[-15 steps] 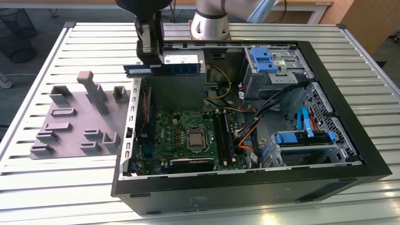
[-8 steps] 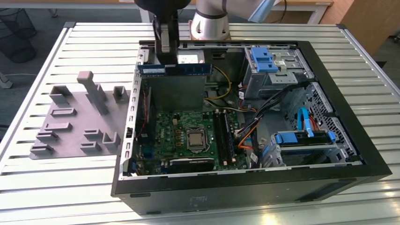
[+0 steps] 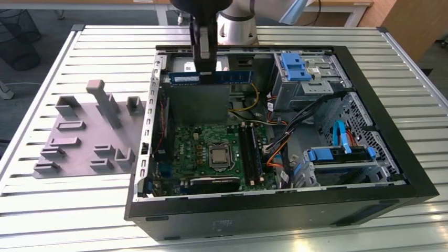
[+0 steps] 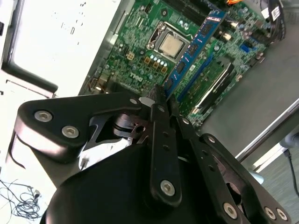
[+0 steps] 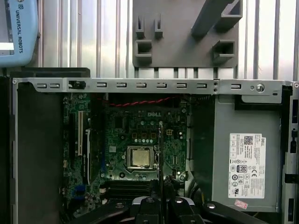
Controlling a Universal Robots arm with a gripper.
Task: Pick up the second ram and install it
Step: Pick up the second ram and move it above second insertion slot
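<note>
The second ram (image 3: 231, 76) hangs in the air over the far end of the open case (image 3: 280, 210), its long axis running across the exterior view. The gripper (image 3: 204, 72) is clamped on it from above. The motherboard's black slots (image 3: 251, 149) lie below and nearer, seemingly crosswise to it.

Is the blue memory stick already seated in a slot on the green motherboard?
No, in the exterior view the gripper grips the second ram near its middle, off the motherboard.
</note>
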